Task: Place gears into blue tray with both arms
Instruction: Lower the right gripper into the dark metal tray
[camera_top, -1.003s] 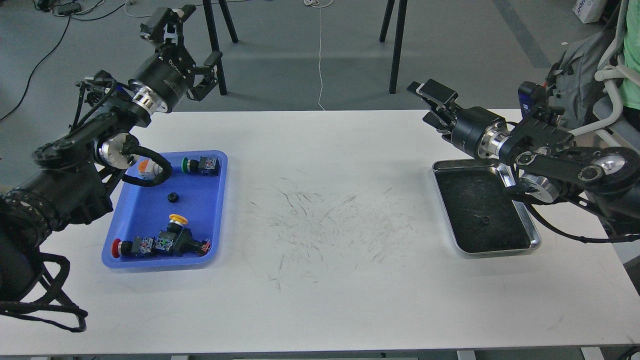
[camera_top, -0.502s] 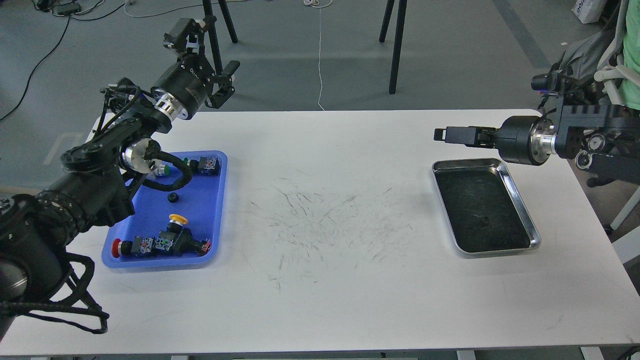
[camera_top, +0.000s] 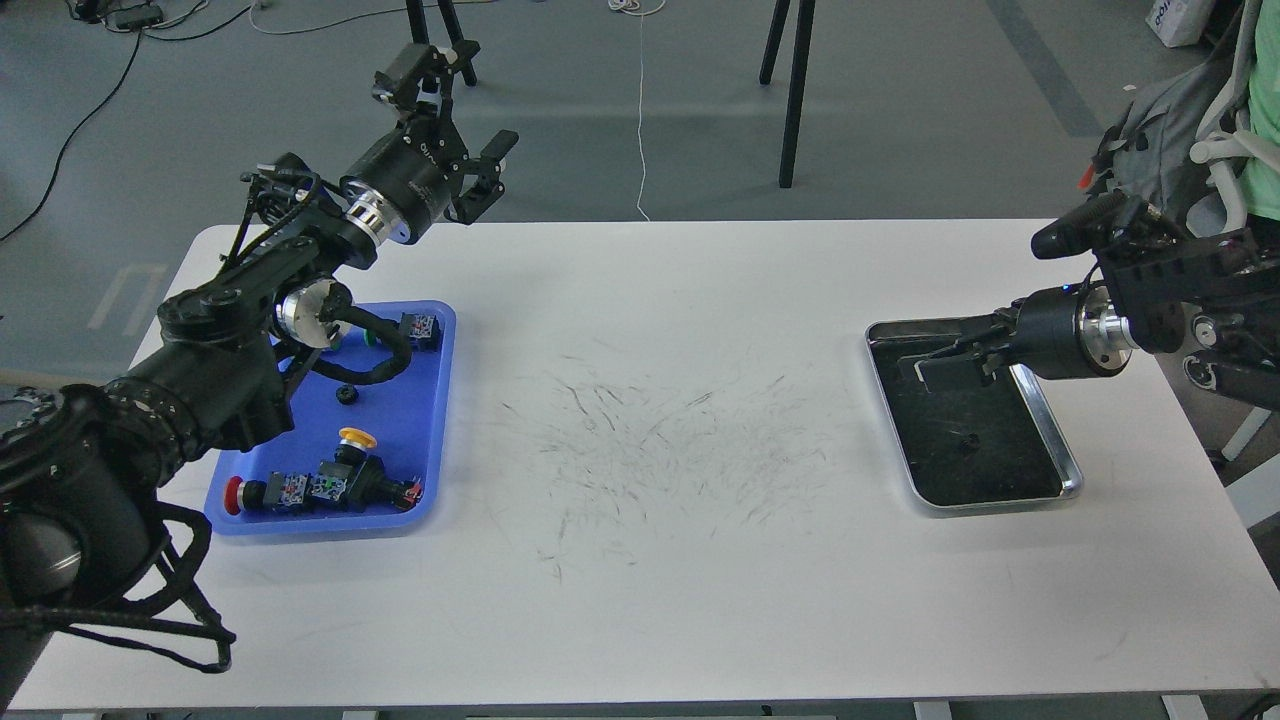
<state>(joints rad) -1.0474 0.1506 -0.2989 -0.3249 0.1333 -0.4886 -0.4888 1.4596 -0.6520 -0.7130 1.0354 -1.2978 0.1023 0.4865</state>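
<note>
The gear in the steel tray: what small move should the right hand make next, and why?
Probably lower the right hand toward the gear in the steel tray. It hovers over the tray's far part, short of that gear, while another gear already lies in the blue tray.

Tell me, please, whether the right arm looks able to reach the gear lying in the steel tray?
Probably yes: the right claw hovers over the steel tray, the gear lies alone on its dark bottom just ahead, and nothing stands between them.

Right hand (camera_top: 925, 362) lowered over steel tray (camera_top: 1050, 440) (left hand (camera_top: 460, 110) swung farther out)
</note>
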